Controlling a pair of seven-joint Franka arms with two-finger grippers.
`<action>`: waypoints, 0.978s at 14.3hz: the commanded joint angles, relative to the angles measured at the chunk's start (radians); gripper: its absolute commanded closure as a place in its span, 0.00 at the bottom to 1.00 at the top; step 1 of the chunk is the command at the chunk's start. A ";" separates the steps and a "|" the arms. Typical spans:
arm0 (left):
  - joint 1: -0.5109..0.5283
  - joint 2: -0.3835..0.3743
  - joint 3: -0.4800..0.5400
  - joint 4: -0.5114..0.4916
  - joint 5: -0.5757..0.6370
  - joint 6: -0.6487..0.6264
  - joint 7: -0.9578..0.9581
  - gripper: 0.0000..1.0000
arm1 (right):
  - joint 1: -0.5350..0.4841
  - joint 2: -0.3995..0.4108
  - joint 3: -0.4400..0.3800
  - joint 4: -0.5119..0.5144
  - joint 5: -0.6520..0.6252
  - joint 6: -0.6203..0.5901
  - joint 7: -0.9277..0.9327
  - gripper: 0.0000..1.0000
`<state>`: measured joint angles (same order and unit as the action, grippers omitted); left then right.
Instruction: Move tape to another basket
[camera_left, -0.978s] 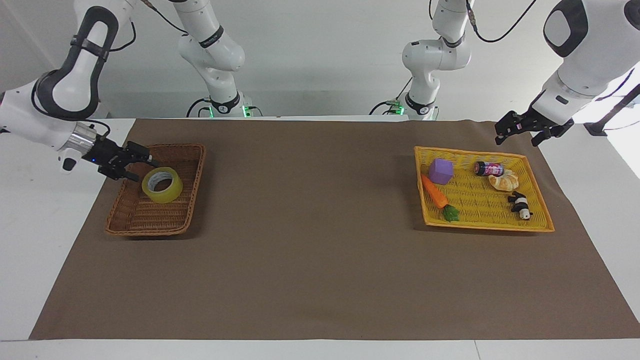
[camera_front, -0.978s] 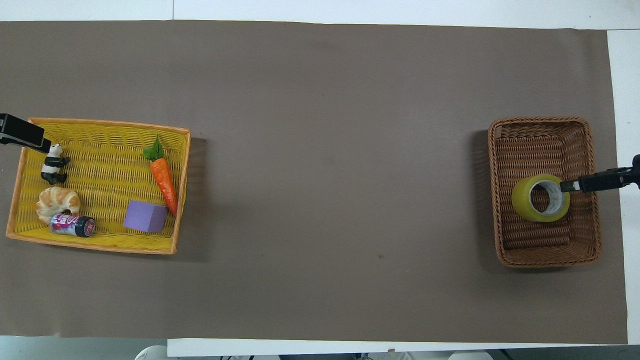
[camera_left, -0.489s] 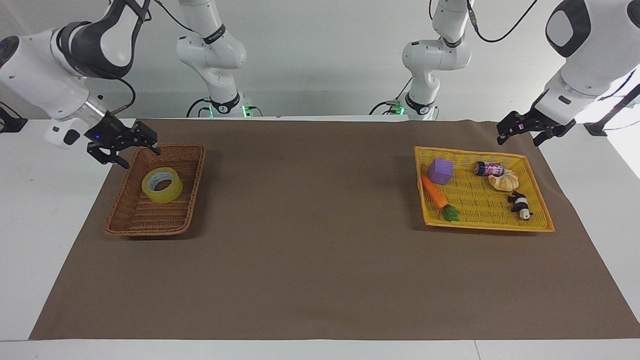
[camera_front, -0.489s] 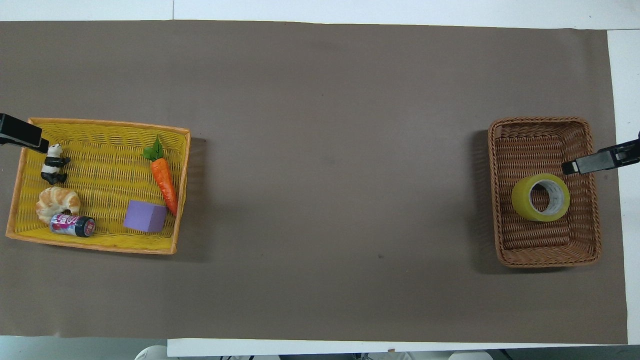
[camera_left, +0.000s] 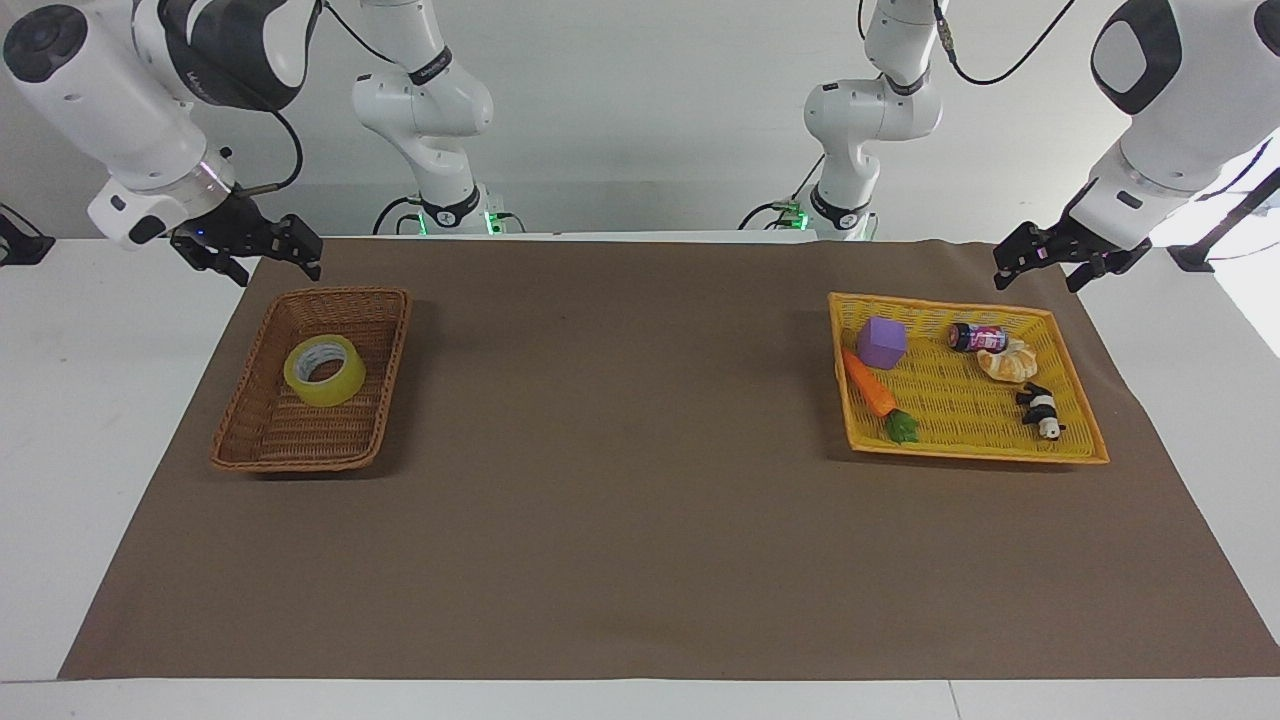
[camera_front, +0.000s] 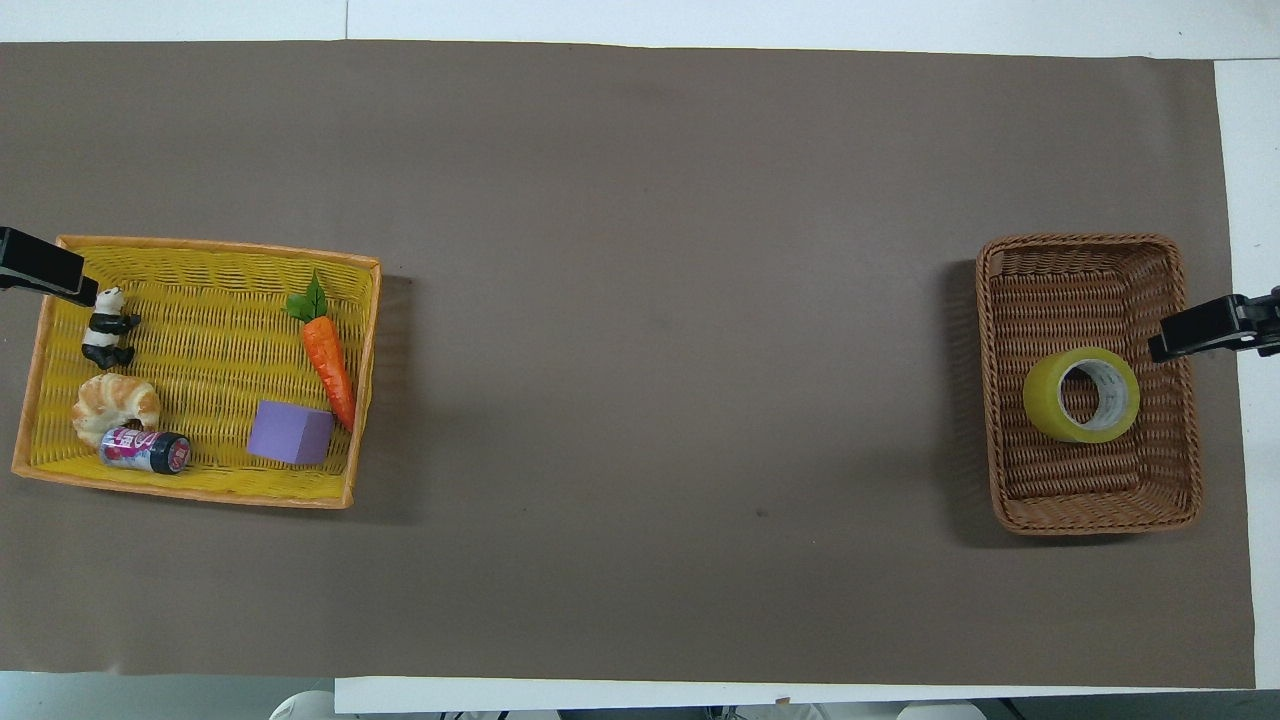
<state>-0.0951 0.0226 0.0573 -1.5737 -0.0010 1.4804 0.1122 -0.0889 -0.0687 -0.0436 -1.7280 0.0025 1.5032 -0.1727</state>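
Note:
The yellow tape (camera_left: 324, 370) (camera_front: 1081, 395) lies flat in the dark brown wicker basket (camera_left: 290, 428) (camera_front: 1085, 290) at the right arm's end of the table. My right gripper (camera_left: 272, 262) (camera_front: 1200, 330) hangs open and empty in the air, above the basket's edge and clear of the tape. My left gripper (camera_left: 1037, 278) (camera_front: 45, 275) waits open and empty in the air by a corner of the yellow woven tray (camera_left: 960, 400) (camera_front: 200, 330).
The yellow tray holds a purple cube (camera_left: 881, 342), a toy carrot (camera_left: 868, 386), a small can (camera_left: 976, 337), a croissant (camera_left: 1008, 361) and a panda figure (camera_left: 1040, 410). A brown mat (camera_left: 620, 450) covers the table between the two containers.
My right gripper has risen from beside the tape and drawn back over the basket's edge, still empty. The tape stayed in the basket. The left arm has barely moved.

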 joint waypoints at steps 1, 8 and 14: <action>0.002 -0.026 0.001 -0.028 0.012 0.008 0.004 0.00 | -0.049 0.056 0.059 0.129 -0.016 -0.089 0.022 0.00; 0.002 -0.026 0.001 -0.028 0.012 0.008 0.004 0.00 | 0.142 0.061 -0.100 0.140 -0.019 -0.104 0.111 0.00; 0.002 -0.026 0.001 -0.028 0.012 0.008 0.004 0.00 | 0.153 0.058 -0.104 0.143 -0.024 -0.104 0.113 0.00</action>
<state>-0.0951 0.0226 0.0573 -1.5737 -0.0010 1.4804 0.1122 0.0553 -0.0216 -0.1391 -1.6080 -0.0013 1.4161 -0.0745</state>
